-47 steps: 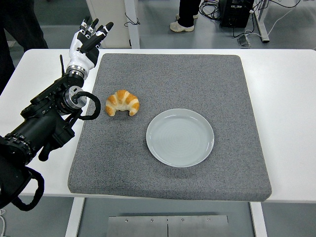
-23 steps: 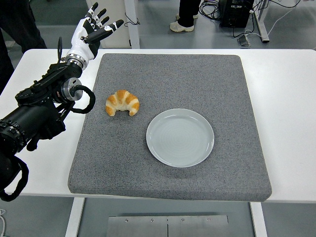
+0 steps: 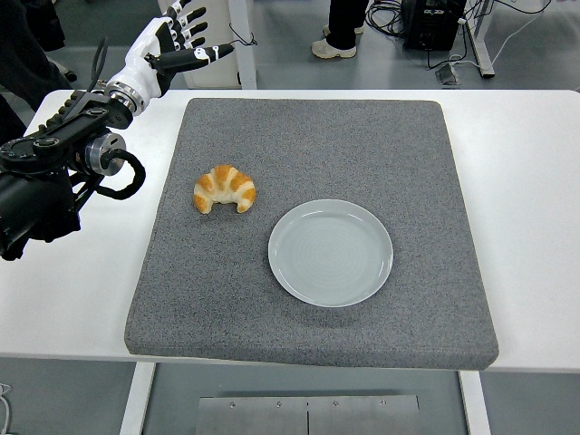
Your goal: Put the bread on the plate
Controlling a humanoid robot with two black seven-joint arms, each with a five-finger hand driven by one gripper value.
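The bread [image 3: 225,188], a croissant with its curved back toward the far side and its two tips pointing toward the near edge, lies on the grey mat [image 3: 308,136] left of centre, apart from the plate [image 3: 331,252], which sits empty to its right and a little nearer the robot. The left hand [image 3: 172,45] is raised over the far left corner of the worktop [image 3: 526,163], fingers spread and holding nothing, well away from the bread; the right arm is not in view. The step in hand, as I judge it, is the reach: the hand has to come down and toward the near side to arrive over the croissant. To do it well, the palm should turn downward on the way, with the thumb on one side of the thick middle and the fingers on the other, not on the thin tips, which would likely bend or tear. The fingers should close only once they bracket the pastry, and softly, since flaky bread crushes under a hard squeeze. Approaching from above rather than sweeping in from the side would avoid nudging it across the mat. After lifting clear, the carry to the plate is short and rightward; releasing low over the plate's centre should keep it from rolling off the rim.
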